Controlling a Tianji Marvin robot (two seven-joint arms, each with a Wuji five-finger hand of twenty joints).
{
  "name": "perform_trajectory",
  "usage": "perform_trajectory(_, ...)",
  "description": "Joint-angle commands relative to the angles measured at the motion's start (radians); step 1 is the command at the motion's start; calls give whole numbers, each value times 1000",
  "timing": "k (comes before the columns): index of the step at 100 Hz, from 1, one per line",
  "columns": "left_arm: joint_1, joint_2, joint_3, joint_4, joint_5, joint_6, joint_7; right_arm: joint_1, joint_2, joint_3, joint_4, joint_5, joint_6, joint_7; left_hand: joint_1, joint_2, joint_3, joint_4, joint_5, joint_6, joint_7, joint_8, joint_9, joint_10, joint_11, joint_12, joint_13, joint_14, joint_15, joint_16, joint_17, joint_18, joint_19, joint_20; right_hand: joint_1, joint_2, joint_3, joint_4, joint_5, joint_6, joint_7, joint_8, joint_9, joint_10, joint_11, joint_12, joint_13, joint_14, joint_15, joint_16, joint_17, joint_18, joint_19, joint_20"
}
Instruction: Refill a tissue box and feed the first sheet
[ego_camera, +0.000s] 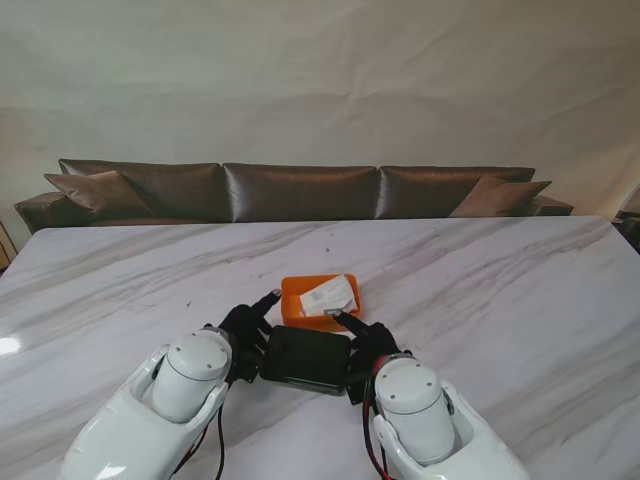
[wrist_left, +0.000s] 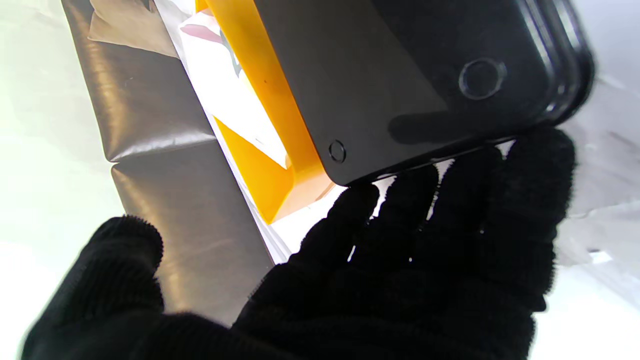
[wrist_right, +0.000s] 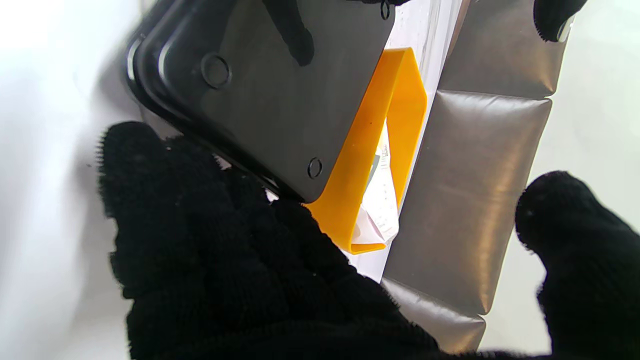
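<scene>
An orange tissue box base (ego_camera: 296, 300) stands open on the marble table, with a white tissue pack (ego_camera: 330, 296) lying in it. Just nearer to me, a black lid (ego_camera: 305, 360) sits between my two gloved hands. My left hand (ego_camera: 243, 335) presses its fingers against the lid's left end, and my right hand (ego_camera: 370, 345) does the same at the right end; both thumbs stick out toward the box. In the left wrist view, fingers (wrist_left: 425, 220) meet the lid (wrist_left: 400, 75) edge beside the orange box (wrist_left: 270, 100). The right wrist view shows the lid (wrist_right: 280, 100) and box (wrist_right: 395, 110) likewise.
The white marble table (ego_camera: 500, 300) spreads wide on both sides and beyond the box. A brown leather sofa (ego_camera: 300, 190) with cushions runs along the far edge, in front of a pale wall.
</scene>
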Motion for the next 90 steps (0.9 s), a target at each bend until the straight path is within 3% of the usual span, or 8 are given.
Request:
perform_trajectory(1, -4, -20, 16, -38, -9, -7, -36, 5, -20, -15, -32, 5, -2, 33, -10, 34, 13, 0, 45, -130, 80, 28, 9, -85, 31, 2, -13, 15, 29, 1, 18, -29, 163, 13, 7, 10, -24, 20, 23, -102, 67, 23, 23, -97, 2, -23, 2, -69, -13, -20, 10, -56, 2, -14)
perform_trajectory(51, -44, -19, 29, -76, 8, 31, -49, 25, -12, -5, -66, -11, 23, 61, -10, 33, 13, 0, 46, -130, 81, 28, 10, -84, 30, 1, -12, 18, 29, 1, 21, -29, 164, 12, 7, 12, -24, 20, 25, -101, 67, 23, 25, -95, 1, -24, 3, -68, -12, -19, 11, -58, 4, -14)
perform_trajectory(90, -111, -36, 59, -44, 4, 57, -33, 86, -6, -1, -53, -3, 29, 98, -11, 34, 13, 0, 46, -131, 81, 28, 12, -85, 30, 1, -12, 17, 28, 1, 22, -28, 165, 11, 8, 11, -24, 20, 26, -101, 67, 23, 24, -95, 2, -24, 3, -67, -12, -19, 10, -54, 6, -13)
